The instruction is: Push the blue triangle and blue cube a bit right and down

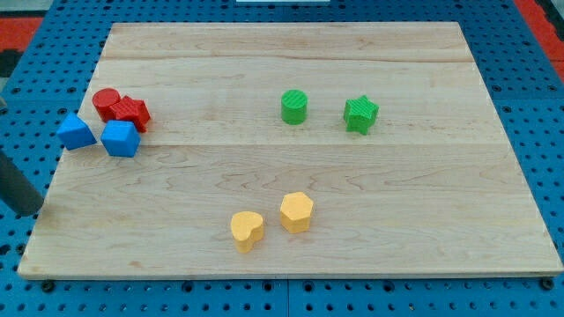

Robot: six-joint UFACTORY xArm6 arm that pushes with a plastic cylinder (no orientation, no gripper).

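On the wooden board (291,176) lie eight blocks in all, two of each of four colours. Nearest my tip (31,214), up and to its right, are two blue ones: the blue triangle (77,132) and the blue cube (120,139). Just beyond them are two red: a red cylinder (106,102) and a red star (132,112). Farther right are two yellow, a yellow heart (248,230) and a yellow hexagon (297,211). Farthest are two green, a green cylinder (294,107) and a green star (360,114). One rod shows.

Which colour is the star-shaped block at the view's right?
Green: the star block shows clearly in the camera view.
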